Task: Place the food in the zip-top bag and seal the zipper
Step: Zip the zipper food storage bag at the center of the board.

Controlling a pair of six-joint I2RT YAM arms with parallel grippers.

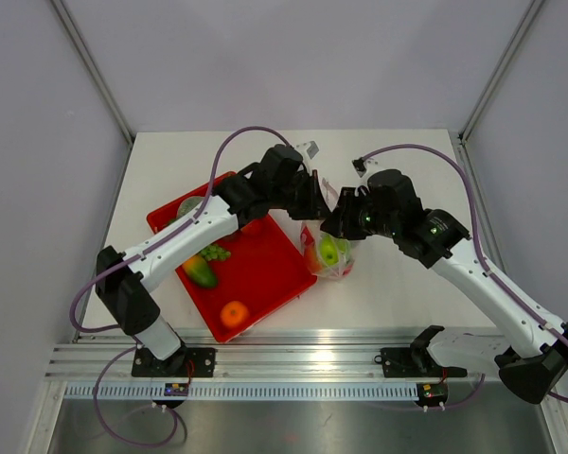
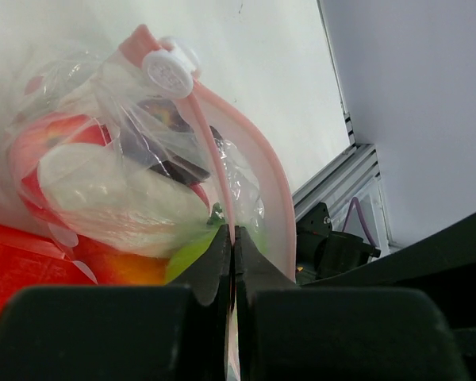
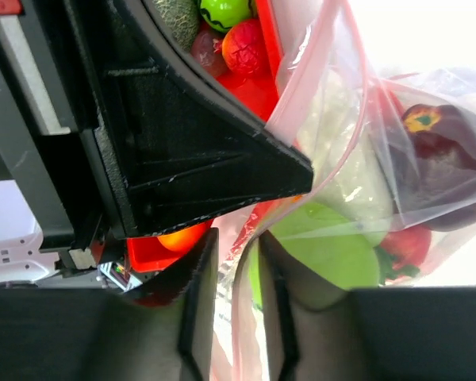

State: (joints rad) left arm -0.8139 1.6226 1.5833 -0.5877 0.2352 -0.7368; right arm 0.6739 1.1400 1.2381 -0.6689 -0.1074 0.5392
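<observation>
Zip-top bag (image 1: 333, 257), food (image 3: 333, 250) inside, on table (image 1: 407, 180) at right edge of red tray (image 1: 265, 270). Left gripper (image 2: 232, 238) pinched tight on zipper (image 2: 209, 147). Right gripper (image 3: 236, 274) narrowly apart, astride bag rim. Film likely thin, slippery, floppy; stiffer zipper strip best hold.

Glossy plastics on a matt table (image 1: 388, 303)
The zip-top bag (image 2: 87, 95), just beside the red tray (image 1: 265, 274), is clear, crinkly film; its zipper (image 2: 136, 44) smooth pink plastic with a white slider (image 2: 168, 73). The food (image 3: 333, 254) inside is glossy; the tray shiny, smooth plastic.
</observation>
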